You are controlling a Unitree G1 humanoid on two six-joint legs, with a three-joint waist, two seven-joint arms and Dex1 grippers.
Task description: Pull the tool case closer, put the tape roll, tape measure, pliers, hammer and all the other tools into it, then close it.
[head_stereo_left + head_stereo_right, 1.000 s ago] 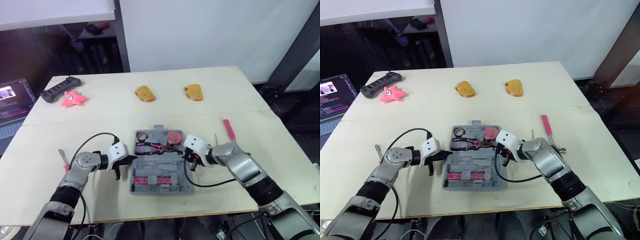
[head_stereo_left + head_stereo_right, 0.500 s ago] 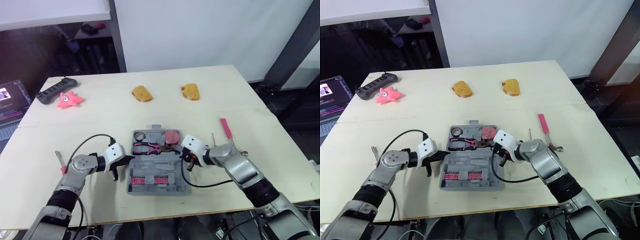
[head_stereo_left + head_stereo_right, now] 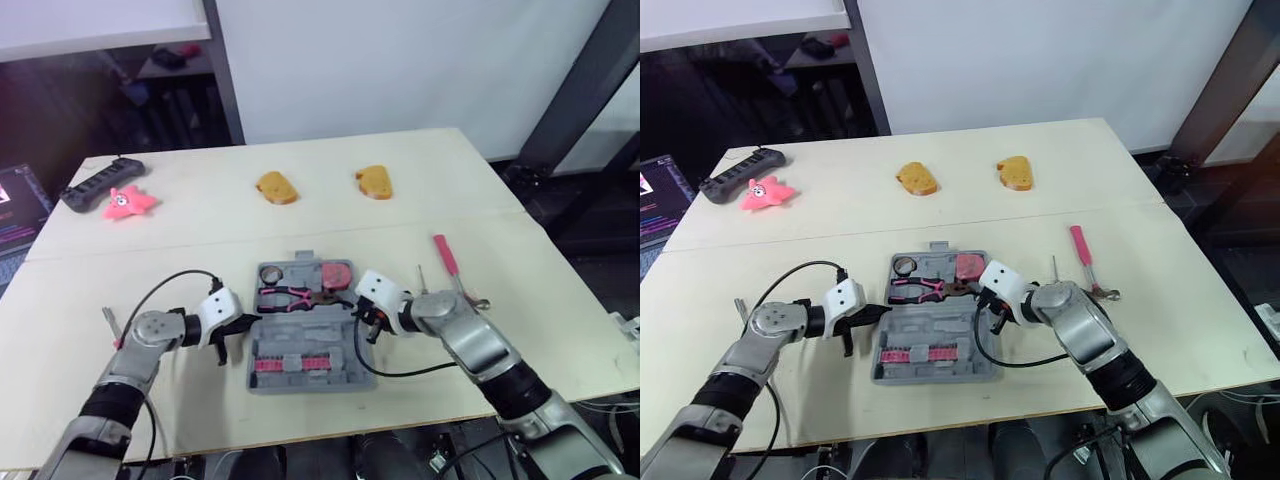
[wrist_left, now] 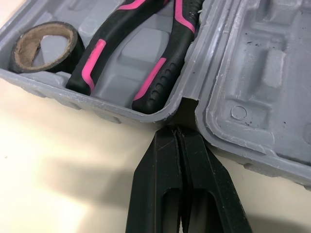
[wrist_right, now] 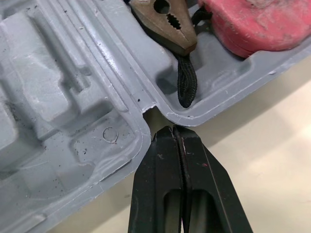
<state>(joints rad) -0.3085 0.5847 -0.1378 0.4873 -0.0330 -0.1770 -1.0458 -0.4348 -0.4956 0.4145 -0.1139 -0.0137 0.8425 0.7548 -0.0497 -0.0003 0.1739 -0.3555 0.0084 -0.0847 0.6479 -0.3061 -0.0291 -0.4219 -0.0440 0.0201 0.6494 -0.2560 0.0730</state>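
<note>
I am holding my left end effector [image 4: 176,130] closed and empty at the hinge notch on the left side of the open tool case [image 3: 310,338], and my right end effector [image 5: 174,128] is sitting closed and empty at the notch on the right side. The case is lying on the desk [image 3: 200,230] with the tape roll [image 3: 270,273], pliers [image 3: 290,295] and tape measure [image 3: 338,274] in its far half, while the hammer [image 3: 445,258] is lying apart on its right.

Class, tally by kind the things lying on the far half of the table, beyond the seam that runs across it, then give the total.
Bread slices: 2
Pink star toy: 1
Black controller: 1
Total: 4
</note>
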